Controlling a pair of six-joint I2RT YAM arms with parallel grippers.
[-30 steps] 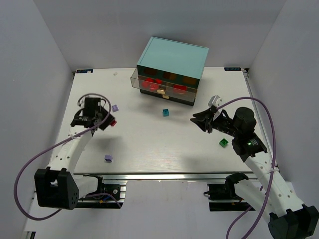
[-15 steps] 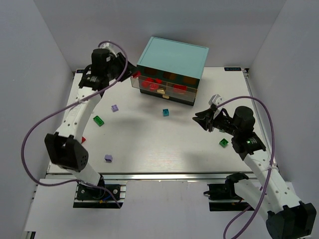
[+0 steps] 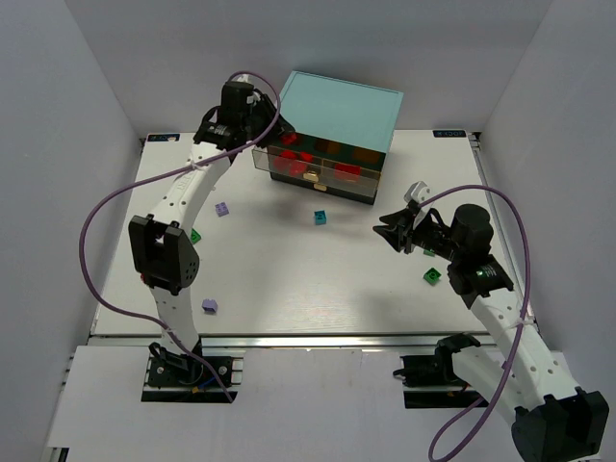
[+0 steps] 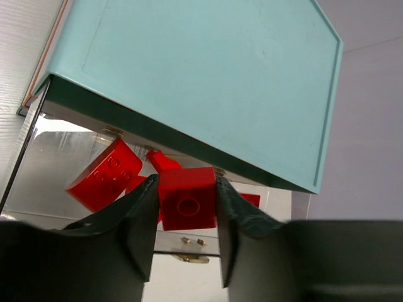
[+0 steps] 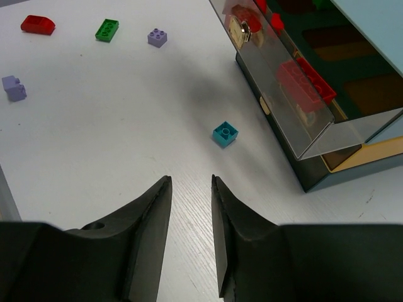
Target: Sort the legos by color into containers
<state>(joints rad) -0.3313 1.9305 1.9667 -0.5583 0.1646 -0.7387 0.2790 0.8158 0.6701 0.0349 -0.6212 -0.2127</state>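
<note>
Left jaws clamped on a red brick, one jaw on each side, hollow underside toward the wrist camera. They hang over the 9 o'clock end of the open drawer, just under the lip of the light-teal cabinet. The held brick is above the drawer and not resting in it. More red bricks lie inside the drawer, seen through its clear wall. The cabinet sits at 12 o'clock on the worktop, and the drawer is pulled out toward 6 o'clock.

Right jaws slightly apart with nothing between them. They hover above the worktop at 3 o'clock from the teal brick, well apart from it and pointing toward 9 o'clock.

Loose pieces on the worktop:
- The teal brick is near the drawer front, at its 6 o'clock.
- A green brick lies at 4 o'clock from the teal one, beside the right arm.
- A lavender brick is at 9 o'clock from the teal one.
- A second lavender brick is near the 7 o'clock corner.
- A second green brick is next to the left arm's lower link, partly hidden in the top view.
- A red curved piece is beside that green brick, visible only from the right wrist.
</note>
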